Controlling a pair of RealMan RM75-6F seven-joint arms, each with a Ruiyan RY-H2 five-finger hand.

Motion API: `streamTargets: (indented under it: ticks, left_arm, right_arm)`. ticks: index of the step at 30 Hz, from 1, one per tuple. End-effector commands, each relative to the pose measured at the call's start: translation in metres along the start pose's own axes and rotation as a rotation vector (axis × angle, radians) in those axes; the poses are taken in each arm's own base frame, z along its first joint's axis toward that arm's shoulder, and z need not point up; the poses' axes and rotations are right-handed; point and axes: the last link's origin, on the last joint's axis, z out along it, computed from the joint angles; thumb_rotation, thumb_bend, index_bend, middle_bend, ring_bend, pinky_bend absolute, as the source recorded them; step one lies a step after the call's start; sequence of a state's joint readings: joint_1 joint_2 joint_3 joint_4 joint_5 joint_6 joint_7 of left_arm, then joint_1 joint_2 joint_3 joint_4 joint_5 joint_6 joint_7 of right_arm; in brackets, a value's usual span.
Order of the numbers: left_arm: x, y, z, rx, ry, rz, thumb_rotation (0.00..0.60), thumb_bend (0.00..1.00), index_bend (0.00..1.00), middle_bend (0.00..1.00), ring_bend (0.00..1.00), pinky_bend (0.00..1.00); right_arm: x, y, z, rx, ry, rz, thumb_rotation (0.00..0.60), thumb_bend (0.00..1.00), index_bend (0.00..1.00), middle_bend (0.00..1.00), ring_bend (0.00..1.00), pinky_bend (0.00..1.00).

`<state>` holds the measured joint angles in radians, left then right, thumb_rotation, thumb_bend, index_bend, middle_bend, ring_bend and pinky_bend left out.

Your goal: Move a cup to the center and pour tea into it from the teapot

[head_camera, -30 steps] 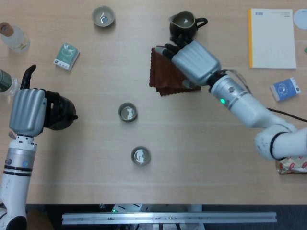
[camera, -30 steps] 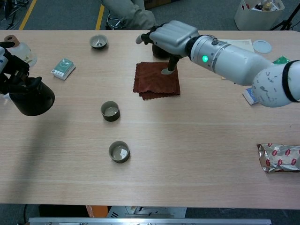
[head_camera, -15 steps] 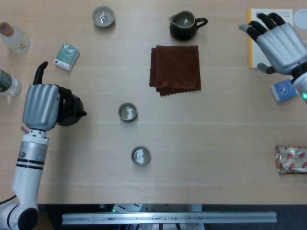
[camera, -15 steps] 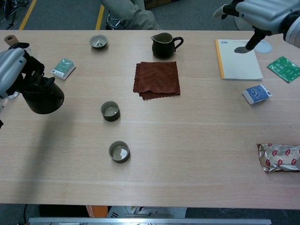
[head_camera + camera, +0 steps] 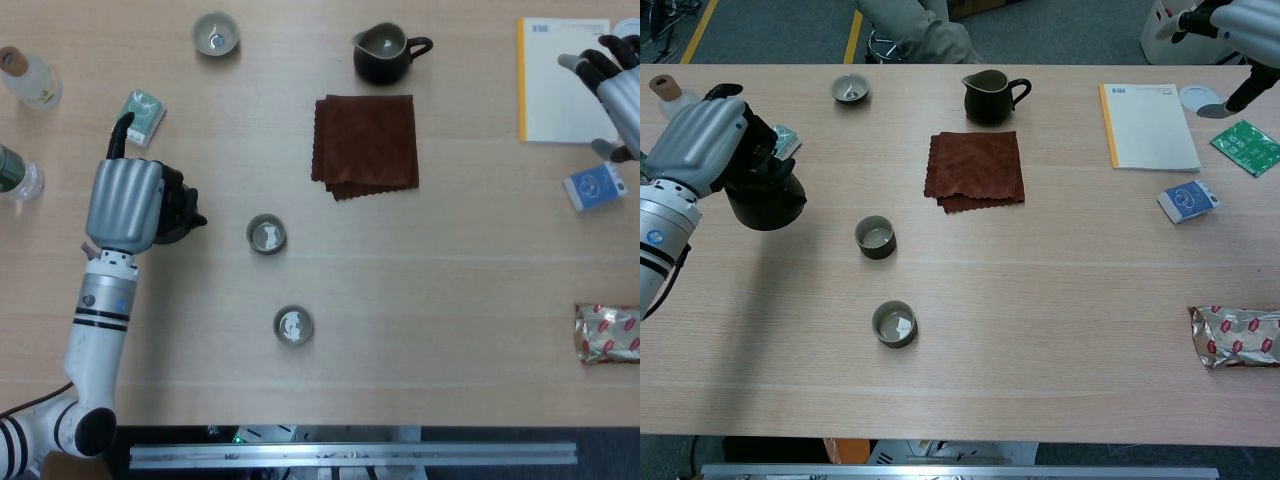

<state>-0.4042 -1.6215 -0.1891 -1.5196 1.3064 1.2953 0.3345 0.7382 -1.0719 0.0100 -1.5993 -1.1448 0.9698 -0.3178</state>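
My left hand (image 5: 125, 205) grips a black teapot (image 5: 178, 212), holding it just above the table left of the middle; the chest view shows the same hand (image 5: 710, 145) and the teapot (image 5: 765, 200). An olive cup (image 5: 266, 235) stands near the table's center, a short way right of the teapot. A second cup (image 5: 293, 325) sits nearer the front edge and a third (image 5: 214, 33) at the back, left of the middle. At the far right edge my right hand (image 5: 620, 90) hovers with fingers spread and holds nothing.
A dark pitcher (image 5: 385, 52) stands at the back, behind a folded brown cloth (image 5: 366, 145). A notebook (image 5: 566, 80), a blue packet (image 5: 594, 185) and a foil packet (image 5: 608, 334) lie on the right. A green packet (image 5: 138, 112) and bottles (image 5: 30, 78) are on the left.
My left hand has carried the teapot to the right, closer to the center cup. My right hand has swung from over the brown cloth out to the far right edge.
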Motion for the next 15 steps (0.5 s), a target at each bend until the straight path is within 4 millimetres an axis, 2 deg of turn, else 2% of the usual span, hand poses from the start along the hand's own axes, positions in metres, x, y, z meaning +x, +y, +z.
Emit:
streamTargets:
  ticks: [1, 15]
  left_arm:
    - [-0.005, 0.003, 0.003, -0.001, -0.006, 0.009, 0.6, 0.36, 0.94, 1.0, 0.79, 0.07]
    - [-0.025, 0.018, 0.012, -0.025, -0.003, 0.06, 0.6, 0.36, 0.94, 1.0, 0.79, 0.07]
  right_arm:
    - [-0.001, 0.006, -0.003, -0.016, -0.001, 0.003, 0.6, 0.16, 0.16, 0.23, 0.11, 0.15]
    - [-0.014, 0.03, -0.012, -0.078, -0.027, 0.004, 0.6, 0.17, 0.16, 0.23, 0.11, 0.15]
